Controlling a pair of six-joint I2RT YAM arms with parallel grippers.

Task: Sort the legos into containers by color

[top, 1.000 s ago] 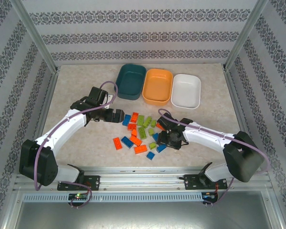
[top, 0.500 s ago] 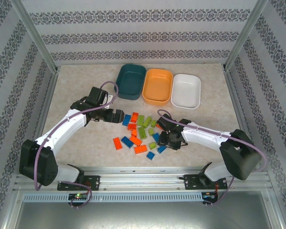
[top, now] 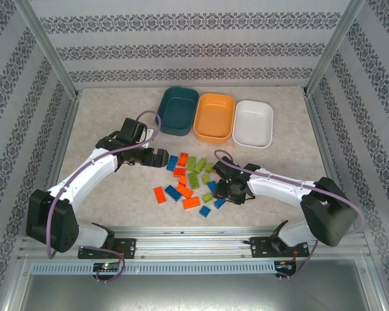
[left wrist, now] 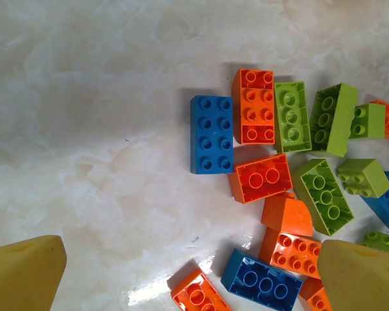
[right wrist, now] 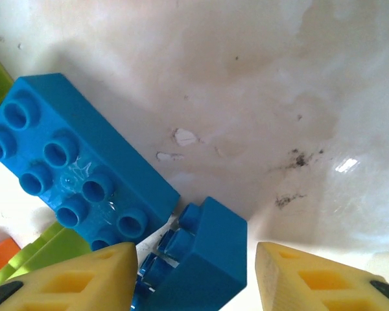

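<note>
We're picking: our right gripper (right wrist: 196, 254), fingers spread, brackets a small blue brick (right wrist: 207, 236) among the legos (top: 193, 180), nearer us than the dark teal tray (top: 179, 111). Next we'd squeeze and lift. Left gripper (left wrist: 191, 249) gapes wide.

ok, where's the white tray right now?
Top view: the white tray is rightmost in the far row of trays, directly beside the orange tray.
</note>
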